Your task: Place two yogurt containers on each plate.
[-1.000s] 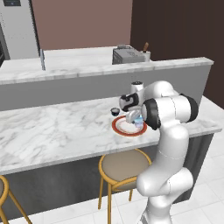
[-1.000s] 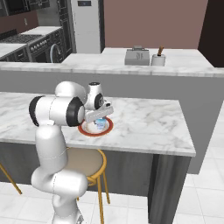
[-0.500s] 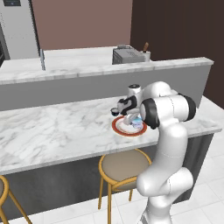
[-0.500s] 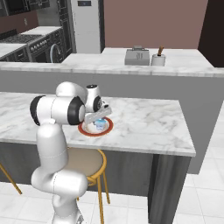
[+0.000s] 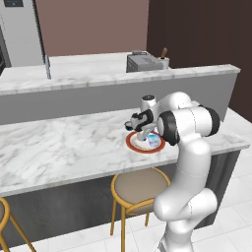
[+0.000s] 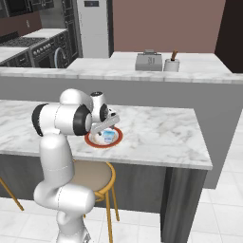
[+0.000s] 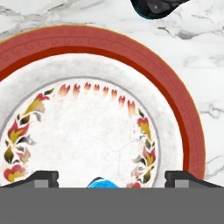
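A pale blue-and-white yogurt container is seen upright on the flat red-rimmed plate, floral-ringed inside. The hand is spread wide, released, above it.

Rendered kitchen: marble island counter, stools, fridge, stove.

The plate lies on the near counter, toward the robot's edge, with a stool tucked under the counter just below it. A yogurt container sits on the plate, under the gripper, whose tips stand well apart on either side of it — another container stands on the counter just beyond the plate's rim. Behind, on the raised back counter, a toaster stands with a utensil holder just beside it.
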Controlling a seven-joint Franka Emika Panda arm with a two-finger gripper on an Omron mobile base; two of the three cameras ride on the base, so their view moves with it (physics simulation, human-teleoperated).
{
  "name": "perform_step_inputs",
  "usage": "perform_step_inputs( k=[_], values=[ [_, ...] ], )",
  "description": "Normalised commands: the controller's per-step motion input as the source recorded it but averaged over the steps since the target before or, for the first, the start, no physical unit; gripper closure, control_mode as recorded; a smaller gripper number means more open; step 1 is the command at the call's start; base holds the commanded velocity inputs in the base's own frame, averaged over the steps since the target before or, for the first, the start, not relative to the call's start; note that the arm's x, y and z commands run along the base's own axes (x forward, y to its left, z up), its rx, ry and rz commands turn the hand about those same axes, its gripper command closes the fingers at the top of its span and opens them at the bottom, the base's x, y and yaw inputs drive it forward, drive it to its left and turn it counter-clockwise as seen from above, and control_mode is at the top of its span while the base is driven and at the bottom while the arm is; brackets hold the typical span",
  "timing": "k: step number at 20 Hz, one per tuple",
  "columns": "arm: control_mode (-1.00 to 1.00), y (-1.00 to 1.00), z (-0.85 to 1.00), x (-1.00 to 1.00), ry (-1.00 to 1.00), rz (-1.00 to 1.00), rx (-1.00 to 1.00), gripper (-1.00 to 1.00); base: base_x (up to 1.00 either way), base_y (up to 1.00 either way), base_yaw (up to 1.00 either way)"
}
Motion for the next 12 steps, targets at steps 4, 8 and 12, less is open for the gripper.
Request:
perform_step_inputs(
  k=[4,8,12],
  values=[
    [-1.0,0.0,0.22,0.0,-0.02,0.0,0.0,-1.0,0.0,0.0,0.0],
    [-1.0,0.16,0.37,0.03,0.0,-0.02,0.0,-1.0,0.0,0.0,0.0],
    [-1.0,0.33,0.32,0.31,0.0,-0.05,0.0,-1.0,0.0,0.0,0.0]
  ],
)
